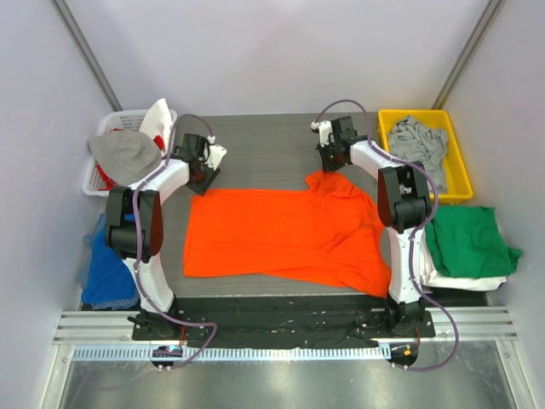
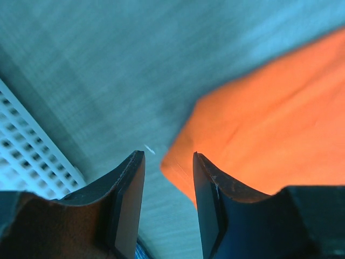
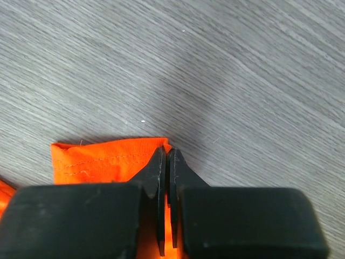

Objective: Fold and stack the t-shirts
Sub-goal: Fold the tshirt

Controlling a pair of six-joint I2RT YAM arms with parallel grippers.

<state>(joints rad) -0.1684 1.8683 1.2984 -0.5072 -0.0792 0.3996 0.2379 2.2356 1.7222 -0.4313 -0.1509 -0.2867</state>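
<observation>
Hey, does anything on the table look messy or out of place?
The orange t-shirt isn't lying flat: its right side is rumpled and skewed, bunched where the right gripper pinches a corner. A grey shirt also hangs loosely over the rim of the white basket at the left.

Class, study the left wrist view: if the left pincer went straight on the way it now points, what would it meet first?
Most likely the corner of the orange t-shirt, lying on the grey table just ahead of the open left pincer. How far off it is remains unclear.
</observation>
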